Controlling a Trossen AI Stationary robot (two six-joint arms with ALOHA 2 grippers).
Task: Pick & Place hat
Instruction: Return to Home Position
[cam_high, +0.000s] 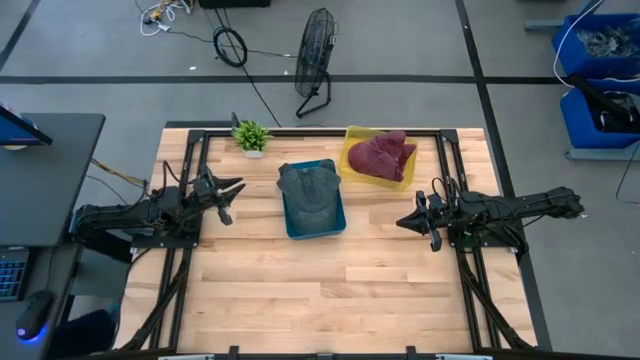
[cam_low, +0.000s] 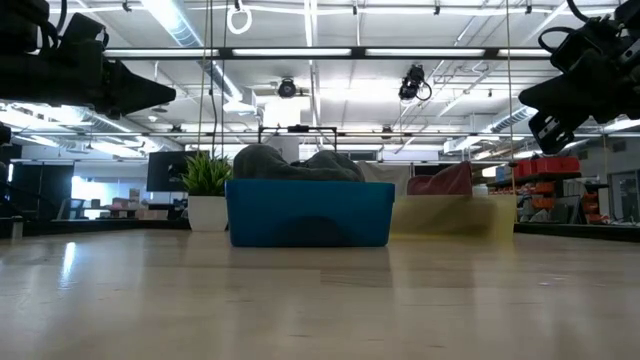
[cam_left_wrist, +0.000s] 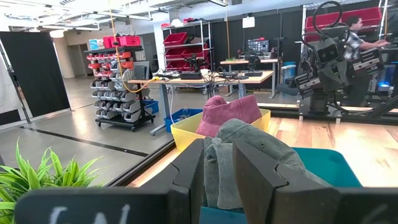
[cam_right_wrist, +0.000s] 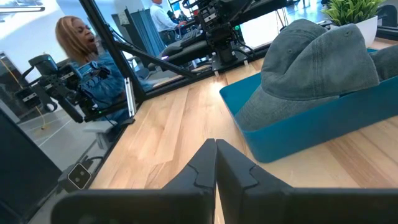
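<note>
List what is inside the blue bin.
Dark grey caps fill the blue bin, heaped above its rim. Their number and whatever lies beneath the top ones are hidden.

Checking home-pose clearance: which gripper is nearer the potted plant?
Left. The left gripper is close by the potted plant, on the blue bin's left side. The right gripper is on the bin's other side, much farther off.

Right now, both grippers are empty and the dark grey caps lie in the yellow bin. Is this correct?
Not quite. The dark grey caps lie in the blue bin, as the high view shows; the yellow bin holds maroon caps. The left gripper and right gripper are empty.
</note>
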